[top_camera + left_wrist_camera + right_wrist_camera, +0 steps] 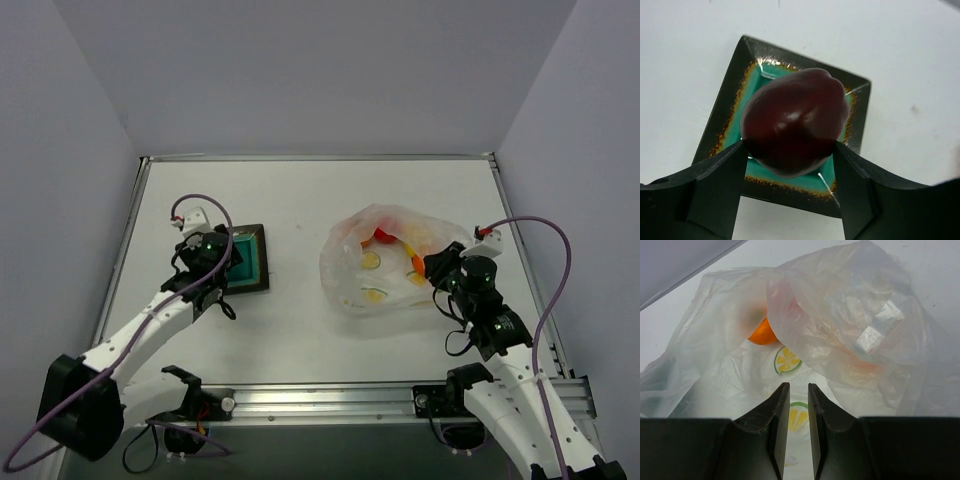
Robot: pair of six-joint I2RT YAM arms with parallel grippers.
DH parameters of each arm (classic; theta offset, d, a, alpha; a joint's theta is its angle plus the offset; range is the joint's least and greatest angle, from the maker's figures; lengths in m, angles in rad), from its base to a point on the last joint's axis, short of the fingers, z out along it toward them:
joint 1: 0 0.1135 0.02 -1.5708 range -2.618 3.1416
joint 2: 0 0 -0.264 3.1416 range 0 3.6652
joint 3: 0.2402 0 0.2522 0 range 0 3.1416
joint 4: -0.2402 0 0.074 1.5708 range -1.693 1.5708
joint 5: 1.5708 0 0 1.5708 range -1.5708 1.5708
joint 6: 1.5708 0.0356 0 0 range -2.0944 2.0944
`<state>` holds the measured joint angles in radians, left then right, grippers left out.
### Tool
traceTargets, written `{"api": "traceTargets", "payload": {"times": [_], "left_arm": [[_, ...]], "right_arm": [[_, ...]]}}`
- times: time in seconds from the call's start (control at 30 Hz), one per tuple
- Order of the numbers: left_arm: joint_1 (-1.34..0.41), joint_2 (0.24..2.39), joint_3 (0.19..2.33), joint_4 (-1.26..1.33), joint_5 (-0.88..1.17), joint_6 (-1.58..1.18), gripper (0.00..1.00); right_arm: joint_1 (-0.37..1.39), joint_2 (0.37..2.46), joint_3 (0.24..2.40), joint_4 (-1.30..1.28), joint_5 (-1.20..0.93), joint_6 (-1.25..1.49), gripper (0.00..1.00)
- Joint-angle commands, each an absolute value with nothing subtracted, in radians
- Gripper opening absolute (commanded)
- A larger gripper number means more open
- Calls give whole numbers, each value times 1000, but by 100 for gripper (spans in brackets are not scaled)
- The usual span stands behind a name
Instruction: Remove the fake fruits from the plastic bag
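Note:
My left gripper is shut on a dark red fake fruit and holds it over the teal square plate. In the top view this gripper is at the plate's left side. The plastic bag, clear with lemon-slice prints, lies crumpled right of centre. A red fruit and an orange one show through it. My right gripper is at the bag's right edge. In the right wrist view its jaws stand nearly together with bag film between them, and an orange fruit lies deeper inside.
The white table has a metal rail along its near edge. Grey walls close in the back and both sides. The teal plate bears nothing besides the fruit held over it.

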<state>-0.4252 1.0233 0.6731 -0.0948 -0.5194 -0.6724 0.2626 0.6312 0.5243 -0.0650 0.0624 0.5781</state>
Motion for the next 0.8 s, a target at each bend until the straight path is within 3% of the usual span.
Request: {"api": "traceTargets", "payload": {"times": [0.0,0.2,0.33,0.37,0.47,0.53,0.57,0.63,0.67,0.73,0.77], "left_arm": [[-405,1119,695,-52,-528,-729,43],[-387,1250,690,29,-542,-733,61],[-385,1229,663,61,-512,-739,91],[-384,1217,658,64,-506,-739,94],[-385,1161,646,61,-473,-736,96],[-390,1114,640,52,-424,-736,95],[-397,1095,637,52,-401,-741,95],[-432,1033,623,80,-313,-744,99],[-466,1013,618,87,-295,-742,94],[-628,973,635,87,-282,-698,88],[-691,963,665,81,-288,-678,79]], "right_arm": [[267,617,571,-78,74,552,18],[267,627,609,-104,132,532,52],[265,618,637,-147,179,531,74],[267,620,641,-153,207,529,80],[267,630,644,-158,193,526,83],[267,658,649,-155,163,529,79],[267,664,650,-153,132,531,62],[270,683,646,-131,98,522,42],[270,690,643,-126,80,515,28],[273,718,647,-127,48,503,20],[273,724,650,-126,41,494,17]]}}
